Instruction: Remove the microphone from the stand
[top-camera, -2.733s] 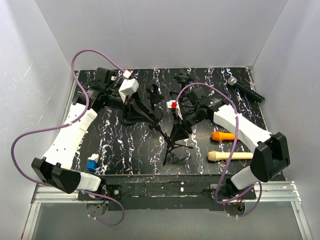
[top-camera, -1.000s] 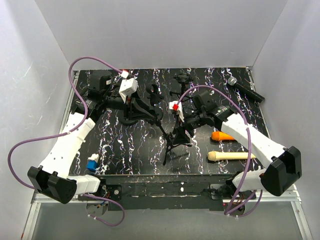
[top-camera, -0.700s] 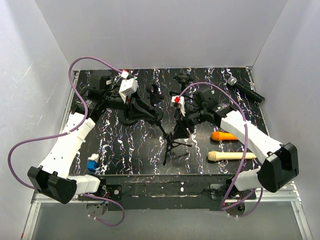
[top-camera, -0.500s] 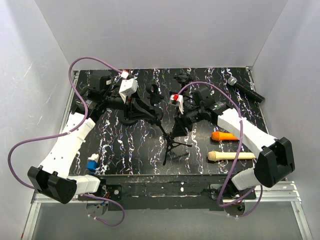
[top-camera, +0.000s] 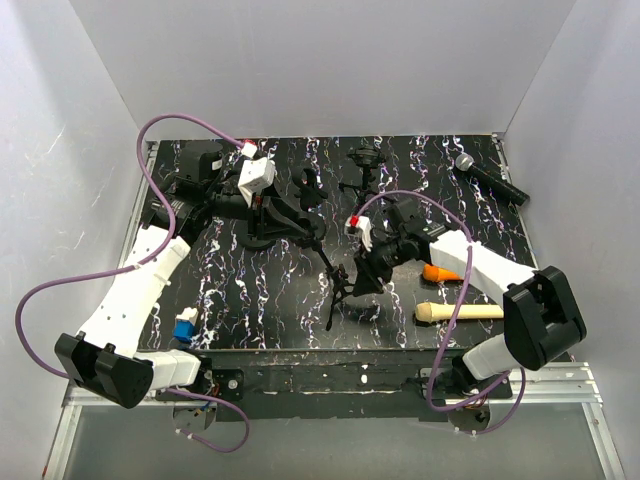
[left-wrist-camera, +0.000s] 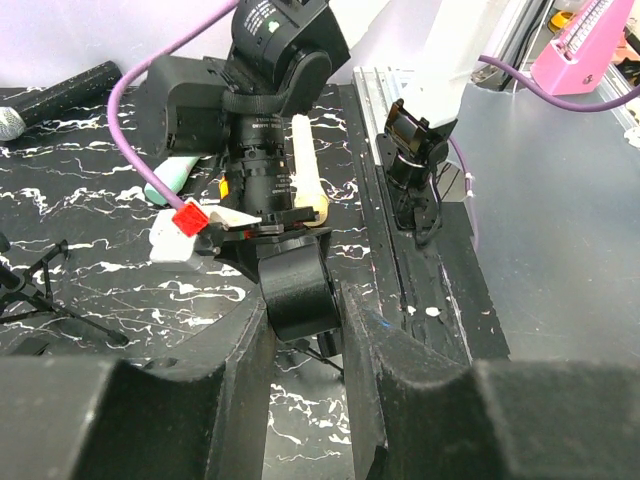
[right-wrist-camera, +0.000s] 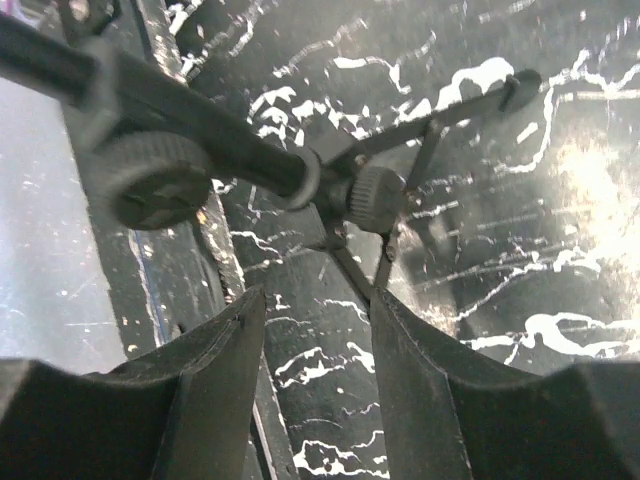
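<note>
Reference: black marbled mat (top-camera: 250, 300). At its far right corner, black handheld microphone (top-camera: 492, 181) with silver head, lying flat. Near right front edge, orange piece (top-camera: 440, 272); cream stick-shaped piece (top-camera: 462, 312) just nearer. At left front edge, blue-and-white item (top-camera: 184, 326).

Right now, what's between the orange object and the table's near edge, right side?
The cream microphone, lying crosswise on the table, just nearer than the orange object. The top view shows it.
</note>
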